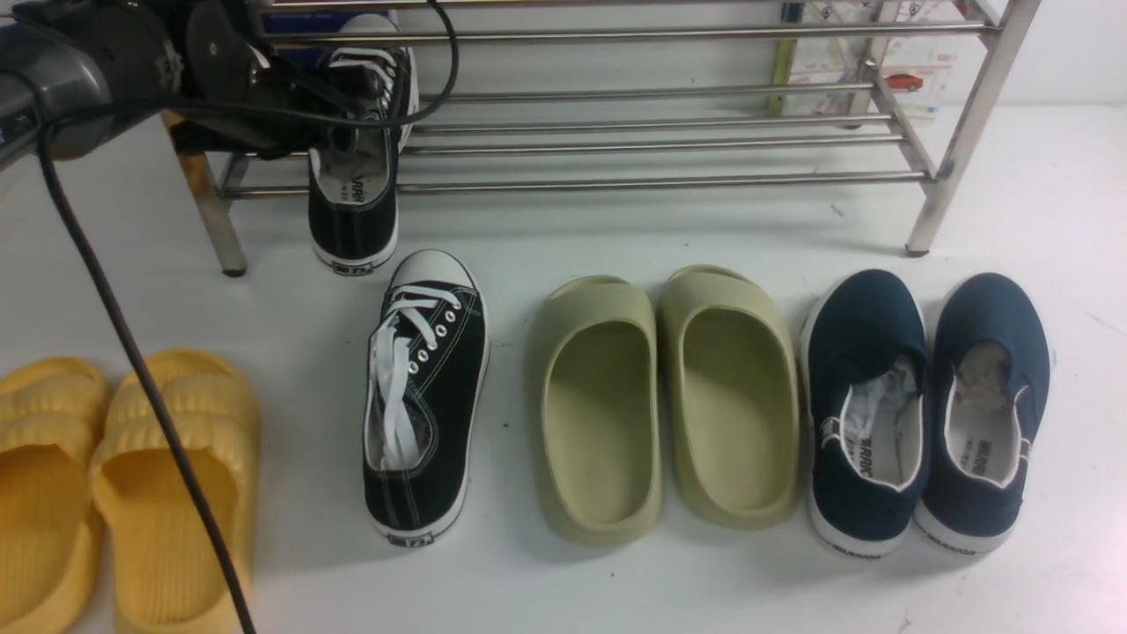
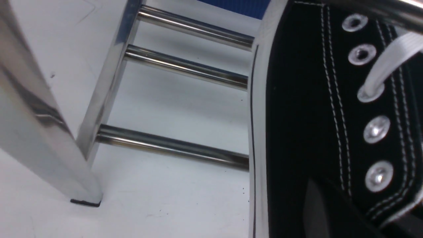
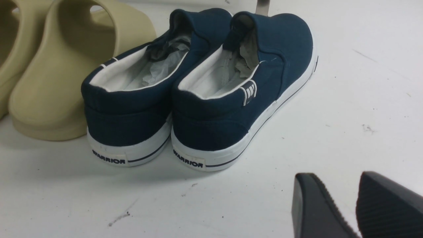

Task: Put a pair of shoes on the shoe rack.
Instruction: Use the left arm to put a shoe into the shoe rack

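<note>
**One sneaker on the floor, its mate gripped at the rack**

The right gripper (image 3: 356,211) is empty, jaws slightly parted. The black canvas floor sneaker (image 1: 427,396), with white laces and a rubber toe cap, is judged light, with a soft upper and a stiff sole. Its heel collar is the best hold. Farther off, the left gripper (image 1: 348,132) is clamped on the matching lifted sneaker (image 1: 354,220), toe among the smooth, likely slippery round bars of the shiny steel shoe rack (image 1: 669,183).

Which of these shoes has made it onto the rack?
None yet: the black canvas lace-up sneaker is still held in the left gripper at the steel rack's left end; its twin sits on the white floor with the others.
</note>
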Controlling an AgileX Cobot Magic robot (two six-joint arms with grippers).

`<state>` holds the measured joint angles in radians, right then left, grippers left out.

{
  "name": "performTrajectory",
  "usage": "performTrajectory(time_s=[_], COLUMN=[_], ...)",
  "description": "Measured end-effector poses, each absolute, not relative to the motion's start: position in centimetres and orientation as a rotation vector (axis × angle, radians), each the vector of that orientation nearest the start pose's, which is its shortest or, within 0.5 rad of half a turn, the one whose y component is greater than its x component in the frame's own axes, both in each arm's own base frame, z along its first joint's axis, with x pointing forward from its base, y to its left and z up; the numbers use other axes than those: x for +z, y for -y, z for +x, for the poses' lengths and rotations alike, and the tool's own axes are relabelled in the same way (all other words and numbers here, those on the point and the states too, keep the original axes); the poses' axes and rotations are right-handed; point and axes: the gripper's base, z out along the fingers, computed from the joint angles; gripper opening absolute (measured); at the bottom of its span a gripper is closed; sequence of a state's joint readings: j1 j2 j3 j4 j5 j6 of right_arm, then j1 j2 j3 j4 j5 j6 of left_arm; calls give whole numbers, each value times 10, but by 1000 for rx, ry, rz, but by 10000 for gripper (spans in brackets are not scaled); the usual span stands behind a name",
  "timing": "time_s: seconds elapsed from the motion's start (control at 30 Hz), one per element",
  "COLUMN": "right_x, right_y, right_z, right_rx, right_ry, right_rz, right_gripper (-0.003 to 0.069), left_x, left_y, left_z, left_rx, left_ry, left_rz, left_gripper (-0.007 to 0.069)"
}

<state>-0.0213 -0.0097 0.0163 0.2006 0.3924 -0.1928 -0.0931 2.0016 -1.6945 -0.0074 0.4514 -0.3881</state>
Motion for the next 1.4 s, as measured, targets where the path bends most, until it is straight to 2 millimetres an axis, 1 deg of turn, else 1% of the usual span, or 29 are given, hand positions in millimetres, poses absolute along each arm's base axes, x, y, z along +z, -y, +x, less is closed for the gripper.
performTrajectory(time_s=[0.1, 0.17, 0.3, 0.43, 0.47, 0.53, 0.63, 0.7, 0.8, 0.9, 0.97, 1.07, 1.17, 1.2, 1.27, 1.3, 1.33, 1.37, 1.4], right_x=[174, 174, 174, 174, 174, 174, 174, 174, 174, 174, 174, 174, 174, 174, 174, 174, 174, 174, 174], right_y=[-6, -6, -6, -6, -6, -6, -6, -6, -6, -6, -6, -6, -6, -6, -6, -6, -6, -6, -6], right_z=[52, 52, 52, 52, 52, 52, 52, 52, 52, 52, 52, 52, 52, 52, 52, 52, 52, 52, 52], right_rx=[52, 52, 52, 52, 52, 52, 52, 52, 52, 52, 52, 52, 52, 52, 52, 52, 52, 52, 52], right_ry=[-1875, -1875, -1875, -1875, -1875, -1875, -1875, -1875, -1875, -1875, -1875, -1875, -1875, -1875, -1875, -1875, -1875, -1875, -1875], right_rz=[-39, -39, -39, -39, -39, -39, -39, -39, -39, -39, -39, -39, -39, -39, -39, -39, -39, -39, -39], right_gripper=[239, 239, 239, 239, 239, 239, 239, 239, 239, 239, 239, 239, 239, 239, 239, 239, 239, 239, 239], left_x=[266, 256, 254, 257, 258, 259, 266, 276, 291, 302, 302, 296, 274, 273, 261, 256, 248, 248, 244], left_y=[45, 45, 46, 45, 45, 45, 45, 44, 44, 45, 45, 46, 48, 48, 49, 49, 49, 49, 49], left_z=[476, 479, 481, 483, 483, 483, 479, 472, 458, 445, 442, 444, 457, 457, 463, 465, 469, 469, 471], left_rx=[-271, -267, -268, -268, -269, -271, -269, -266, -292, -336, -364, -382, -418, -418, -424, -422, -411, -410, -401], left_ry=[-2241, -2260, -2256, -2226, -2221, -2218, -2230, -2251, -2298, -2352, -2374, -2383, -2372, -2371, -2374, -2377, -2386, -2386, -2386], left_rz=[-344, -348, -348, -338, -336, -340, -342, -349, -404, -506, -587, -645, -692, -693, -703, -705, -693, -690, -664], left_gripper=[-13, -13, -8, 62, 88, 166, 312, 405, 502, 555, 570, 574, 575, 575, 571, 564, 540, 537, 485])
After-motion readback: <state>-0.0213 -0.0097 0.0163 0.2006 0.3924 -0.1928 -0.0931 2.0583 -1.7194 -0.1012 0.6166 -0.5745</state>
